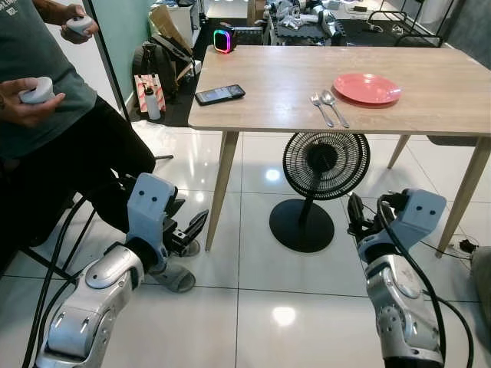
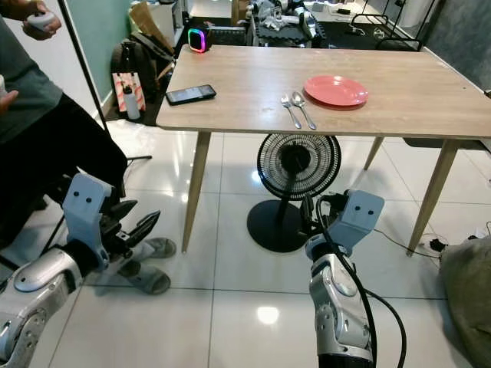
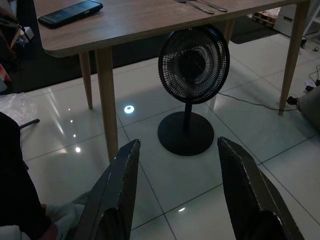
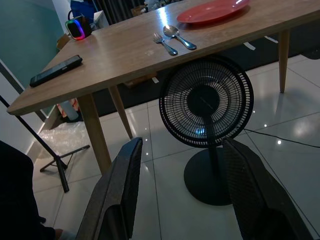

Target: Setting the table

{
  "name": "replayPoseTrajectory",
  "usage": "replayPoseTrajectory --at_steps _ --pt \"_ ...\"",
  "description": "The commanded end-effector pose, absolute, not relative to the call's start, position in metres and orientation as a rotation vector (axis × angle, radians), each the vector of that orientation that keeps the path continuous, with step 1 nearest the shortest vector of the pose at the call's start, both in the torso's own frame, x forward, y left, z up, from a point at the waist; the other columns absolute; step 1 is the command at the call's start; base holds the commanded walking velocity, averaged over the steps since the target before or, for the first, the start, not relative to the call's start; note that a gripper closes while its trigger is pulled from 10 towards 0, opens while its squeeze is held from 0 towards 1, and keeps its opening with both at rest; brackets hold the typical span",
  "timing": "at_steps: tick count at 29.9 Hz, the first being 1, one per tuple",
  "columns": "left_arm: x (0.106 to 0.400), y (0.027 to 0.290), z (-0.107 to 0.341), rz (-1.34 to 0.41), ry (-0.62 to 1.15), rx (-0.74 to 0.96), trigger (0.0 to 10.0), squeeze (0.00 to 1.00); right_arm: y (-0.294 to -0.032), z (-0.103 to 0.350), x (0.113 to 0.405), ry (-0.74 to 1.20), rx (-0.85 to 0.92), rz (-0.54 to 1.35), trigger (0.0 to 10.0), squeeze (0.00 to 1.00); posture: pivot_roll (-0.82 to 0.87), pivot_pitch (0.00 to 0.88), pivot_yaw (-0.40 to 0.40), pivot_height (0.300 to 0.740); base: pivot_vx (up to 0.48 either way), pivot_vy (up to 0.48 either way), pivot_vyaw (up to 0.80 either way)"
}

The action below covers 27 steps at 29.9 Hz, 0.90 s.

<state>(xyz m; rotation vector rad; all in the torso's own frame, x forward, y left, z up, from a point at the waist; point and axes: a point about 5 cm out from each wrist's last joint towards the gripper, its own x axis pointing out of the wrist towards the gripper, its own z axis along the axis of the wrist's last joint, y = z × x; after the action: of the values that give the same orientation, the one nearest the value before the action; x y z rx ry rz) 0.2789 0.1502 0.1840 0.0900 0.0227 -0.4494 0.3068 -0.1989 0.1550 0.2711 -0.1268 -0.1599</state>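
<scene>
Both arms hung low with the left gripper (image 3: 175,190) and right gripper (image 4: 180,192) spread empty, fork (image 1: 320,109) and spoon (image 1: 334,106) at nine o'clock of the pink plate (image 1: 367,88) on the tabletop (image 1: 284,84), so step closer first.

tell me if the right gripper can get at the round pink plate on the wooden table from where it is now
Probably not yet. The right gripper hangs open, low beside the black fan, below the wooden table; the round pink plate lies on top, farther in.

Pink plate (image 1: 367,88) flat on wood table (image 1: 268,100), fork (image 1: 321,109) & spoon (image 1: 334,107) just left
</scene>
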Motion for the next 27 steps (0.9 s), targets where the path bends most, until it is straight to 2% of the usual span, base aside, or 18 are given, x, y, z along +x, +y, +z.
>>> replayPoseTrajectory --at_steps 1,6,27 --pt "0.2787 0.1508 0.1777 -0.446 0.045 0.088 10.0 0.00 -0.2000 0.1501 0.3050 -0.114 0.265 -0.168 10.0 0.00 0.00 0.018 0.072 0.740 0.000 0.000 0.00" --pt "0.2786 0.1508 0.1776 -0.445 0.045 0.087 10.0 0.00 -0.1999 0.1500 0.3051 -0.114 0.266 -0.167 10.0 0.00 0.00 0.018 0.072 0.740 0.000 0.000 0.00" --pt "0.2792 0.1507 0.1780 -0.448 0.045 0.086 10.0 0.00 -0.1990 0.1481 0.3049 -0.105 0.289 -0.167 10.0 0.00 0.00 0.020 0.075 0.740 0.000 0.000 -0.80"
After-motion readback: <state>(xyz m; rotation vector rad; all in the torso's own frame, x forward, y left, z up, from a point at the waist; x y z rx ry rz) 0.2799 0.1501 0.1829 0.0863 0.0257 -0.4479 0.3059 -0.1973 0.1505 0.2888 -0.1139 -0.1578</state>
